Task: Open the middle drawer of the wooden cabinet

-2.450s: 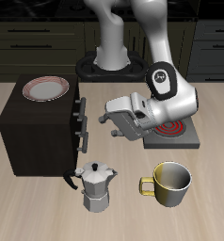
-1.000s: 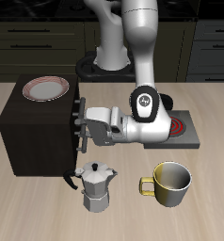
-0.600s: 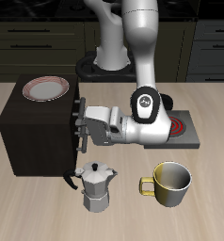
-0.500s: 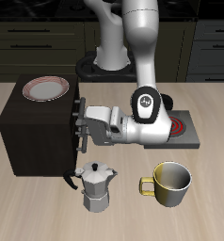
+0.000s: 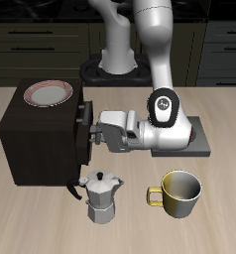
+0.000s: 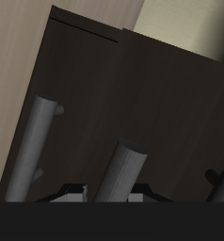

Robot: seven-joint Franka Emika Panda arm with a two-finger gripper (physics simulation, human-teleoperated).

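The wooden cabinet stands at the table's left, its three drawers facing the arm. My gripper is at the middle drawer, which stands a little way out of the cabinet's face. In the wrist view the fingers sit on either side of the middle drawer's bar handle, shut on it, with the dark cabinet face behind. The handles of the other two drawers show on either side of it.
A red-rimmed plate lies on top of the cabinet. A metal moka pot stands just below the gripper near the table's front edge, with a yellow mug beside it. The grey hotplate lies mostly under my arm.
The gripper went from beside the hotplate to the middle drawer's handle. In the last half second the arm drew back from the cabinet, and the middle drawer came out a little with it.
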